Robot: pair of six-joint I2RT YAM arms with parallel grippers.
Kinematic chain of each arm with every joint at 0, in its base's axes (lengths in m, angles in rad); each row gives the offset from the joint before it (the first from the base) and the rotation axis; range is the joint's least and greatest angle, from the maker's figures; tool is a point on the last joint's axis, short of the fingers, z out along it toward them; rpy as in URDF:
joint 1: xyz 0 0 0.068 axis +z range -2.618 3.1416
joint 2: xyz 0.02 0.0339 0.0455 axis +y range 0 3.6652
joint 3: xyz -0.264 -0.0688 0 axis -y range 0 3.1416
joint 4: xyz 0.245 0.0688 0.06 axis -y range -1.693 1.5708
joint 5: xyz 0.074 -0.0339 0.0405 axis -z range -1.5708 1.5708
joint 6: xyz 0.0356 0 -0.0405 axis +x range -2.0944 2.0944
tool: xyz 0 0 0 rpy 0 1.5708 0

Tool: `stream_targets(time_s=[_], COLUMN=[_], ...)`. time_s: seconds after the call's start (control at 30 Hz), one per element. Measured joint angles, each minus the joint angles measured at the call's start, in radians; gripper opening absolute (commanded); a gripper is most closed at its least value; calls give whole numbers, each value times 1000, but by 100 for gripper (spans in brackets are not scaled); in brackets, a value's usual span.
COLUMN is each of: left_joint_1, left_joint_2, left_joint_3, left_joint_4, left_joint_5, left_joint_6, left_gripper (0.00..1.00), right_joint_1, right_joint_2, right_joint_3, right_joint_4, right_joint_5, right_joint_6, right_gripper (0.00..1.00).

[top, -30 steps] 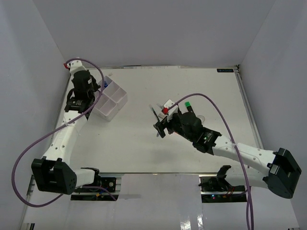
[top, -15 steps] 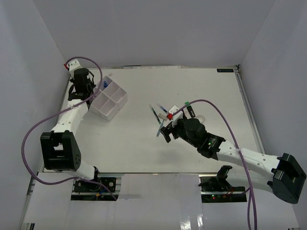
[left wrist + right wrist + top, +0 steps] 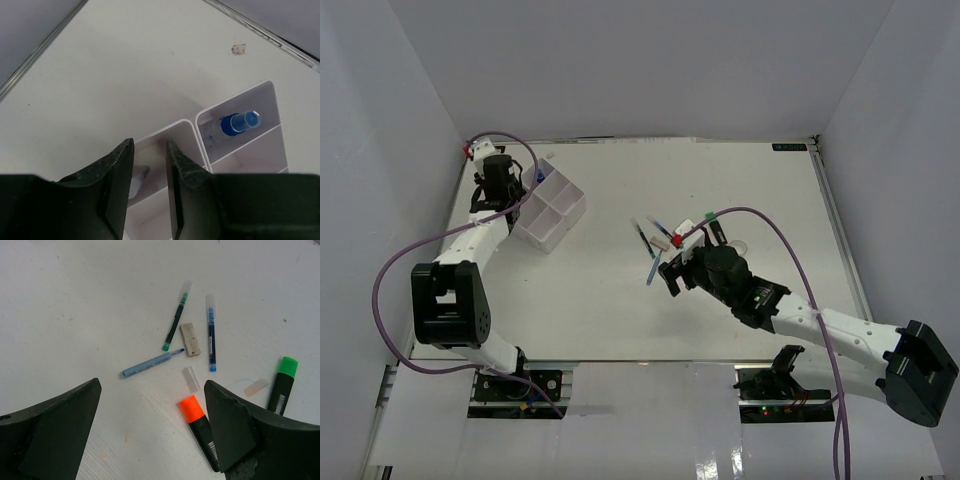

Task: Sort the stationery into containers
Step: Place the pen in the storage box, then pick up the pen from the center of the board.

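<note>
On the bench, the bottle lay in the tray; I saw pens unsorted. My left end effector stood barely parted, the right end effector spread wide.

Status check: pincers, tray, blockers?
Left pincer part open over tray, empty. Bottle in tray. Right pincer open above loose pens, highlighters. Nothing blocking.

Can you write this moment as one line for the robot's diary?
left pincer: slightly open, empty, over tray | right pincer: wide open, empty, over light blue pen | in tray: blue-capped bottle
</note>
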State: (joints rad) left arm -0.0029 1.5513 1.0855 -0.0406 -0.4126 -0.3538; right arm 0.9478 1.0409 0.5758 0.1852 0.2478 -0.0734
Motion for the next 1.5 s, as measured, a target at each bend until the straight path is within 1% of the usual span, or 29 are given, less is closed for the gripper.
stream_targets(time_s=[0.03,0.13,0.17,0.23,0.27,0.37,0.4,0.43,0.5,0.53,0.6,0.63,0.67,0.7,0.8,0.83,0.87,0.9,1.03,1.13,1.37,1.5], left_joint_1=[0,0,0,0,-2,-1,-1,-1,0,0,0,0,0,0,0,0,0,0,0,0,0,0], left_joint_2=[4,11,11,8,6,-18,-37,-60,-119,-150,-227,-274,-320,-369,-497,-534,-563,-586,-597,-573,-573,-570], left_joint_3=[0,1,2,11,19,34,36,38,38,37,36,33,22,4,-77,-111,-145,-183,-278,-289,-289,-289], left_joint_4=[-8,-32,-43,-68,-81,-133,-152,-173,-206,-220,-240,-243,-240,-235,-219,-214,-211,-195,-195,-200,-192,-183], left_joint_5=[2,7,10,14,18,31,37,44,69,87,137,168,196,232,343,386,427,460,551,589,642,697], left_joint_6=[-3,-9,-10,-10,-11,-8,-6,-6,-2,0,10,14,21,24,36,40,42,46,54,54,51,41], left_gripper=[49,58,65,74,84,98,98,98,98,98,98,98,98,98,98,98,98,98,98,98,98,98], right_joint_1=[-5,-20,-27,-46,-61,-122,-146,-175,-231,-254,-291,-304,-312,-316,-326,-327,-328,-329,-331,-332,-333,-341], right_joint_2=[2,26,40,67,83,137,161,189,258,292,367,404,440,477,585,619,651,676,756,785,831,834], right_joint_3=[0,11,19,39,52,98,120,145,204,233,294,322,349,373,443,459,472,484,516,530,550,552], right_joint_4=[-6,-29,-37,-56,-66,-96,-108,-120,-142,-150,-172,-186,-199,-208,-234,-238,-243,-249,-266,-267,-264,-264], right_joint_5=[0,-1,-4,-9,-16,-37,-48,-60,-84,-96,-113,-119,-124,-127,-137,-141,-144,-147,-148,-146,-147,-156], right_joint_6=[4,11,12,14,15,19,20,20,18,17,13,11,6,0,-16,-23,-34,-39,-55,-66,-77,-77], right_gripper=[90,90,91,91,93,99,100,95,90,85,79,73,69,61,56,49,48,42,41,40,40,17])
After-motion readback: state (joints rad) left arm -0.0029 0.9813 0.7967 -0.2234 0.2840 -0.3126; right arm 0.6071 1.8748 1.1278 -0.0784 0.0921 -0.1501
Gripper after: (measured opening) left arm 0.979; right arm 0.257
